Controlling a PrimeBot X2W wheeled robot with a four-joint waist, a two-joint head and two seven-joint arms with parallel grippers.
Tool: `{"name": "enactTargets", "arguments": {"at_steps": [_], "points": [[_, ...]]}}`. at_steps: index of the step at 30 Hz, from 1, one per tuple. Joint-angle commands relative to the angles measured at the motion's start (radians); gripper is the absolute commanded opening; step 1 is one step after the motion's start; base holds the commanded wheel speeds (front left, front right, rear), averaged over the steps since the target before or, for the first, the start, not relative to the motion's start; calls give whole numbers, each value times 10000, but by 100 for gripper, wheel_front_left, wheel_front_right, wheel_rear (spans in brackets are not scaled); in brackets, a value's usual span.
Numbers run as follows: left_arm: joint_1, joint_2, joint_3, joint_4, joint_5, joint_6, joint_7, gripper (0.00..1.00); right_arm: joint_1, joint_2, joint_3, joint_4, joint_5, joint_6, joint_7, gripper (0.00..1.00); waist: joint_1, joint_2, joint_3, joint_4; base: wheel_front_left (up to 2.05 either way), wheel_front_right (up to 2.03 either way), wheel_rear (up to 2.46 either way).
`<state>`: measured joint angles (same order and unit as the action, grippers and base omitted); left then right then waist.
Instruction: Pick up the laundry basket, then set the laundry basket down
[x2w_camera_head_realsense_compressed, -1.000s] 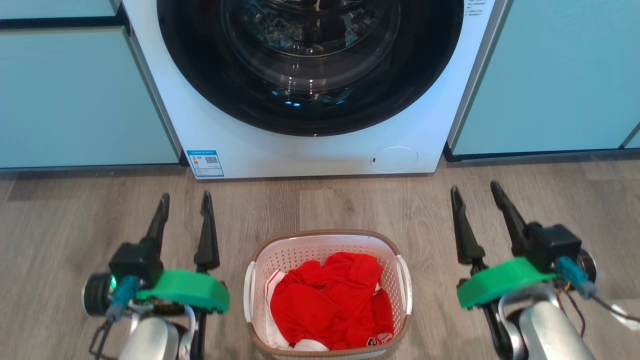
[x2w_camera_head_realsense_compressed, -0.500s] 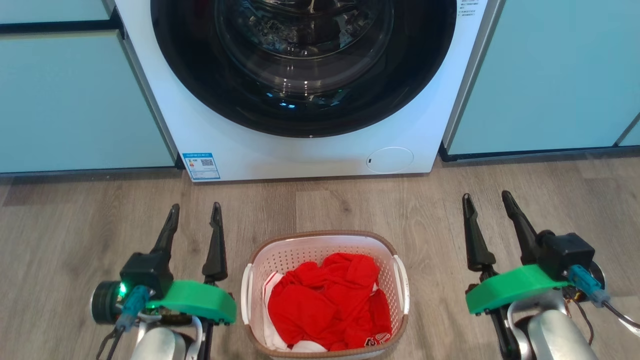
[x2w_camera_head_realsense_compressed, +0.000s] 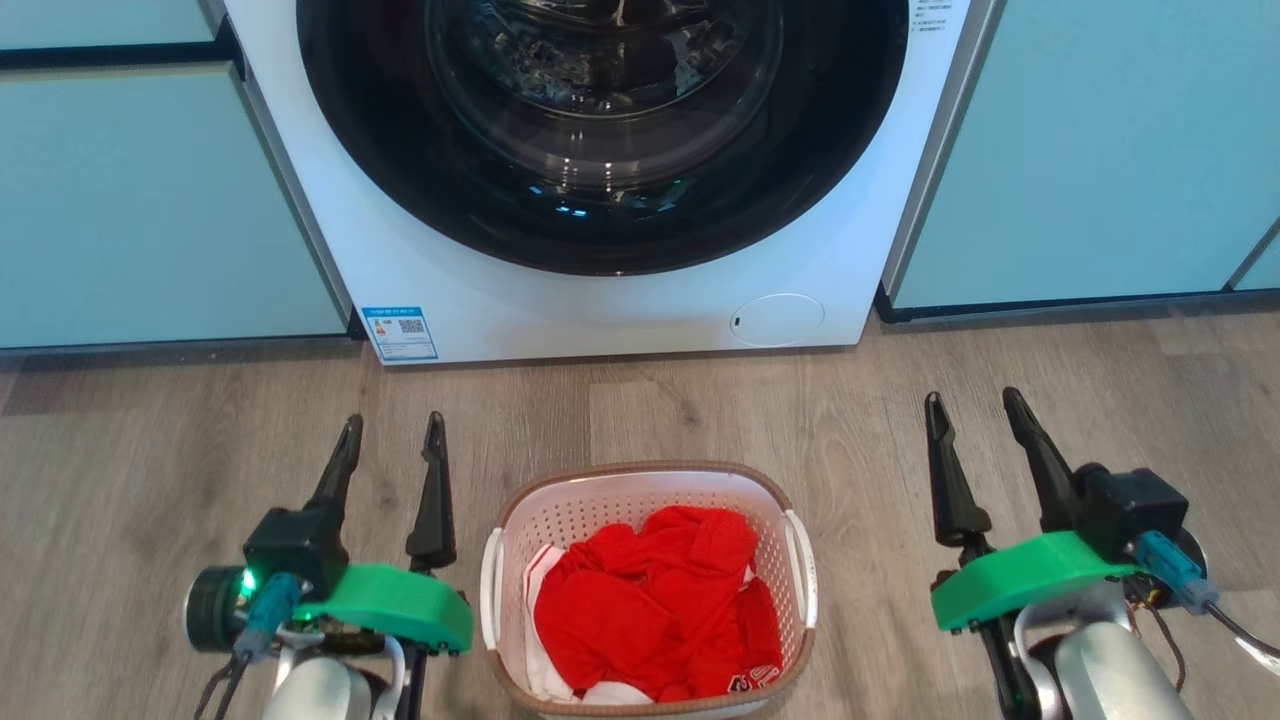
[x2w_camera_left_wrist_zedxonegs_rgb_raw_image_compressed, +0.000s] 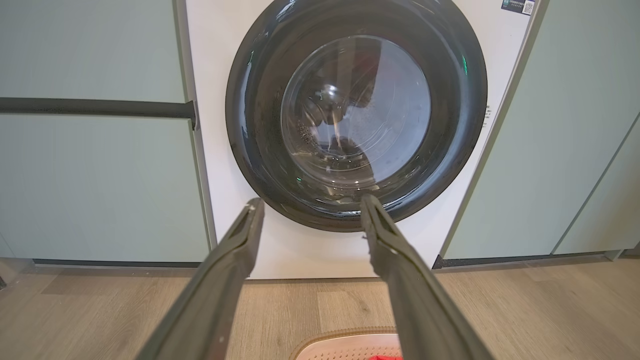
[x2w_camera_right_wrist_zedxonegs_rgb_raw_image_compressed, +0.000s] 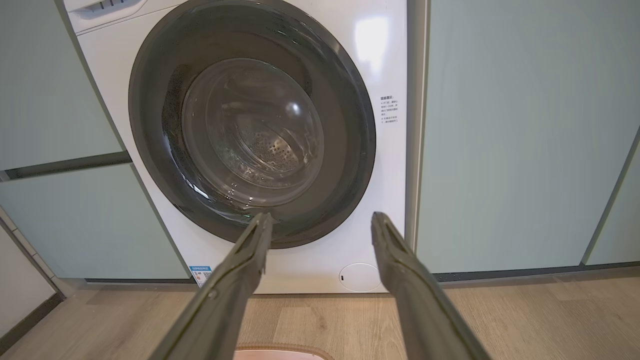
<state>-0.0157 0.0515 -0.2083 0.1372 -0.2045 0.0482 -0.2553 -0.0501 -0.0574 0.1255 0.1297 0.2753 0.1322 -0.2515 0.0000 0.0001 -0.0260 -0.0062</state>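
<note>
1. From the head: finds the laundry basket (x2w_camera_head_realsense_compressed: 590, 512) upright on the wood floor (x2w_camera_head_realsense_compressed: 700, 410), centred before the washing machine (x2w_camera_head_realsense_compressed: 600, 310) and well apart from it, mouth up, red clothes (x2w_camera_head_realsense_compressed: 660, 600) heaped inside.
2. Places the left end effector (x2w_camera_head_realsense_compressed: 393, 422) close beside the basket's left side and the right end effector (x2w_camera_head_realsense_compressed: 972, 398) farther off to its right, both with fingers spread moderately wide and holding nothing.
3. From the left wrist: catches a slice of brown rim (x2w_camera_left_wrist_zedxonegs_rgb_raw_image_compressed: 345, 331) and a speck of red at the bottom edge; takes in most of the round door (x2w_camera_left_wrist_zedxonegs_rgb_raw_image_compressed: 356, 115), cropped more in the head view.
4. From the right wrist: catches a thinner sliver of rim at the bottom edge.
5. Turns the white handles (x2w_camera_head_realsense_compressed: 490, 590) left and right, one toward each end effector; cannot tell the long axis, as the near end sits at the frame edge.
</note>
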Motion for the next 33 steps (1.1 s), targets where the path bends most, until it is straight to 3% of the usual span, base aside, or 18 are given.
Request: {"name": "enactTargets", "arguments": {"at_steps": [1, 33], "points": [[-302, -12, 383, -281, -82, -30, -64, 100, -160, 71, 199, -270, 40, -15, -103, 100, 0, -1, -9, 7, 0, 0, 0], [-259, -12, 352, -61, -606, -30, -65, 100, -228, 72, 237, -162, 56, -15, -103, 100, 0, -1, -48, -67, 0, 0, 0]]}}
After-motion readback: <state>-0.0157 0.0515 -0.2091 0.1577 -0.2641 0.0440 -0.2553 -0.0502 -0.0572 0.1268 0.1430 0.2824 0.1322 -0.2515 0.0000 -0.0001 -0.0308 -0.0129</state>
